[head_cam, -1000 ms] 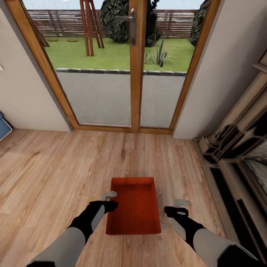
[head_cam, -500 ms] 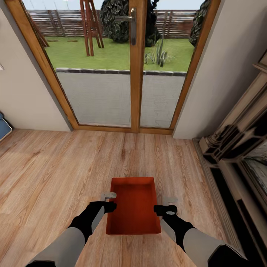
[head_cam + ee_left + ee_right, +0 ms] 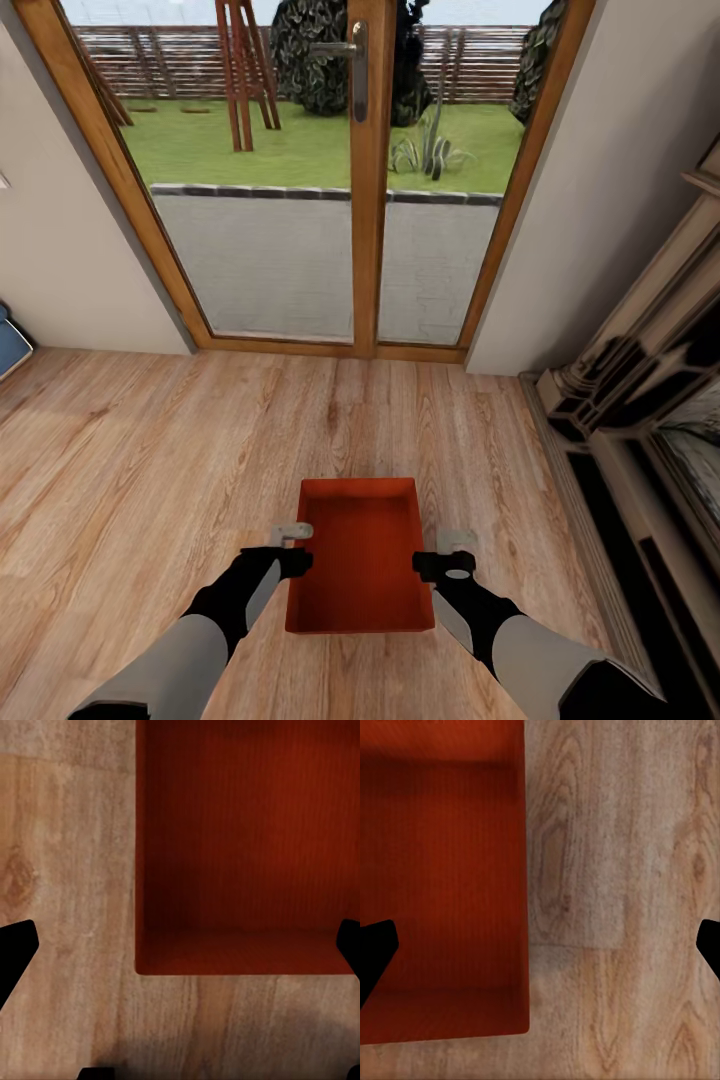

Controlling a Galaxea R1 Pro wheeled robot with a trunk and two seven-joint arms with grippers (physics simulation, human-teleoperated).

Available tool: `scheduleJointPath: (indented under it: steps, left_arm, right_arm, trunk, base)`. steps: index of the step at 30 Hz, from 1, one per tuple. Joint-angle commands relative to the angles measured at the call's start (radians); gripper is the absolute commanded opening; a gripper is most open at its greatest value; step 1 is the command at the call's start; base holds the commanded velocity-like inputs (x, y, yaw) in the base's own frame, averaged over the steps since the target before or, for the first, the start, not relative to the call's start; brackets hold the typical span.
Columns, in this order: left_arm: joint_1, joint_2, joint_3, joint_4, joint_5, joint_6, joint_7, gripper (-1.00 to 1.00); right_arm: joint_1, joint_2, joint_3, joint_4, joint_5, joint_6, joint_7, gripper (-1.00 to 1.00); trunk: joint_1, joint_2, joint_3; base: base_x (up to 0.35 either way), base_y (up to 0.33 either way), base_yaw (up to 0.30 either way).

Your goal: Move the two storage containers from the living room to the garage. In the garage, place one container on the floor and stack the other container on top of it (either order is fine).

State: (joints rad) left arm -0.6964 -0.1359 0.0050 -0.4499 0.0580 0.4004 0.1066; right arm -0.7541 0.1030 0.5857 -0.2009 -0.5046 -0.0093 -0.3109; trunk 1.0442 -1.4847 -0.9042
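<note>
Nearest the robot, both arms reach forward and down over the light wood plank floor (image 3: 150,450) of the living room. The left pincer (image 3: 291,530) stands at the left long wall of an orange-red rectangular open-top storage container (image 3: 360,555); the right pincer (image 3: 456,541) stands at its right long wall. Both sit about midway along the bin.

Pincer state: in each wrist view the dark fingertips sit at opposite edges of the picture, so both pincers are spread wide and hold nothing. The left wrist view looks down on the container (image 3: 240,847), its left wall and one end wall between the fingers. The right wrist view has the right wall (image 3: 442,885) between its fingers likewise. Whether any finger touches the wall, I cannot tell.

Governing relation: the container lies on the floor between the two pincers, its long axis running straight away from the robot toward the doors. Neither arm is clearly nearer. In my judgement, a two-sided grip on the long walls is being set up.

Contents: the container is empty. One container is seen here.

Beyond it, bare floor runs to wood-framed glazed double doors (image 3: 365,200). A pale carved fireplace surround (image 3: 640,380) stands at the right.
</note>
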Motion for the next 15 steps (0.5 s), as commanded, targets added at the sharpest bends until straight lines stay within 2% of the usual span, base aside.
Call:
scheduleJointPath:
  steps: [1, 15]
  left_arm:
    - [0.0, 0.001, 0.001, -0.002, 0.006, 0.005, 0.005, 1.0]
    - [0.0, 0.003, 0.001, -0.022, 0.006, 0.003, 0.003, 1.0]
  right_arm:
    - [-0.001, 0.0, 0.009, -0.001, -0.009, -0.001, -0.005, 1.0]
    - [0.0, 0.003, 0.008, -0.005, -0.007, -0.004, -0.005, 1.0]
  trunk:
    - [0.0, 0.0, -0.001]
    - [0.0, 0.0, -0.001]
  base:
    - [0.0, 0.0, 0.0]
    - [0.0, 0.0, 0.0]
